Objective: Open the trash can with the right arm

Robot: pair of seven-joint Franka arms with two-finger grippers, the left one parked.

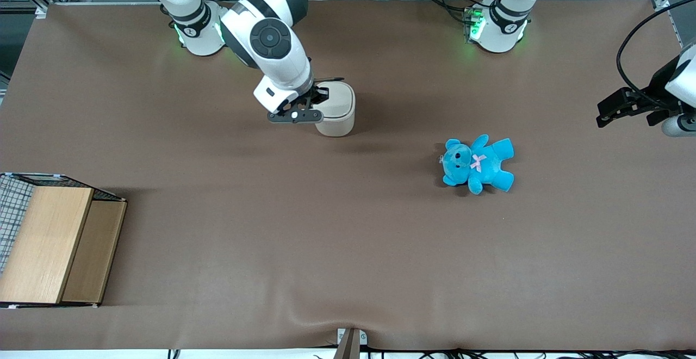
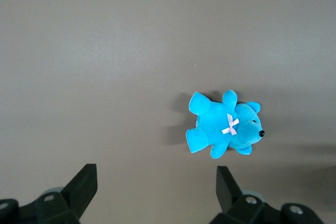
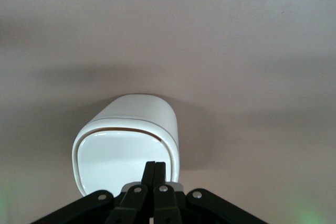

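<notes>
The cream-white trash can [image 1: 338, 110] stands upright on the brown table, its flat lid [image 3: 118, 158] lying closed. My right arm [image 1: 272, 43] reaches down over it, and the black gripper [image 1: 321, 97] hovers at the lid's edge on the working arm's side. In the right wrist view the gripper [image 3: 156, 165] is shut, its two fingers pressed together with nothing between them, tips just over the lid's near rim. I cannot tell whether the tips touch the lid.
A blue teddy [image 1: 478, 164] lies on the table toward the parked arm's end, nearer the front camera than the trash can; it also shows as the teddy [image 2: 224, 125]. A wooden box with a wire basket [image 1: 51, 245] sits at the working arm's end.
</notes>
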